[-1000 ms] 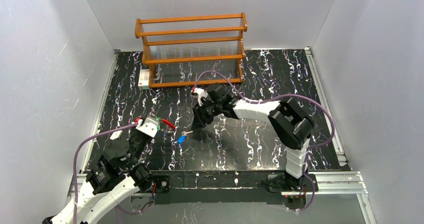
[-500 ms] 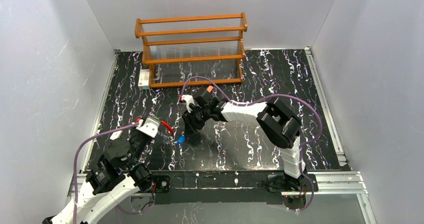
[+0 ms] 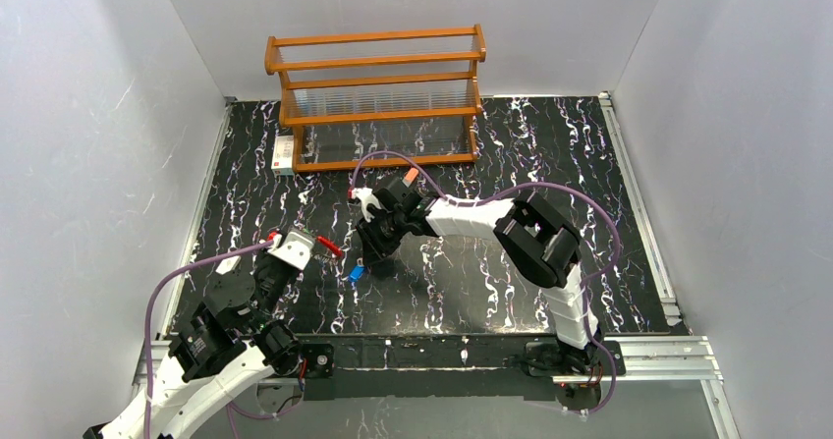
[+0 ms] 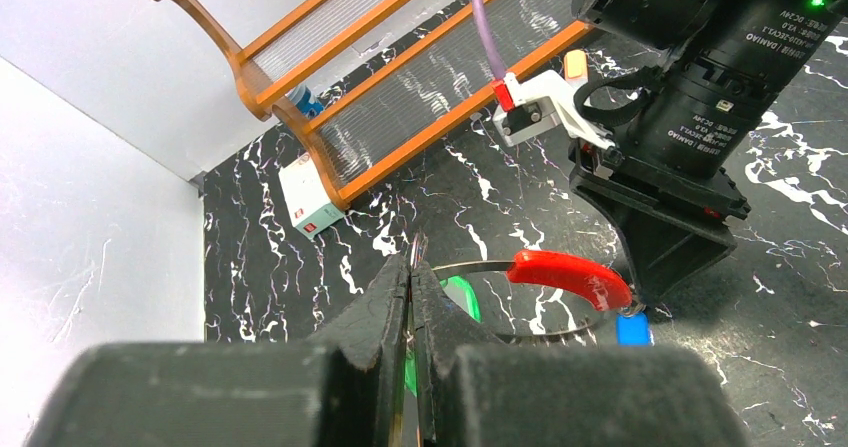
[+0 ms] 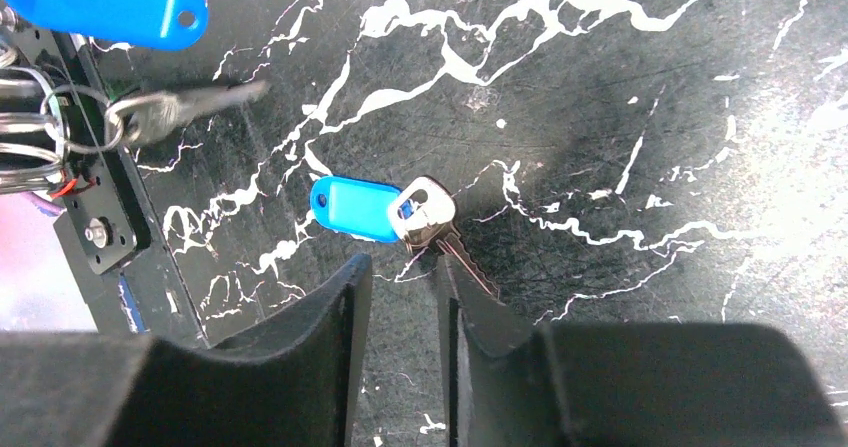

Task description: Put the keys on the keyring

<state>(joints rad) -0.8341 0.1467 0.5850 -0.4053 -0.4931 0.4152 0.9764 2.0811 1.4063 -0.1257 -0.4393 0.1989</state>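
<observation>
My left gripper is shut on the thin wire of the keyring, holding it well above the table. The ring's red section points right, and a green key tag hangs behind the fingers. A key with a blue tag and a metal blade lies flat on the black table, just right of the ring. My right gripper hovers low over it, open, with only table between the fingers; the blade lies at the right fingertip. A second blue tag and a metal key hang on small rings at upper left.
An orange wooden rack stands at the back of the table, with a small white box at its left foot. A white tag lies near the left arm. White walls close in both sides.
My right arm has shifted slightly left and down over the blue-tagged key beside the ring. The left gripper and keyring have barely moved.
</observation>
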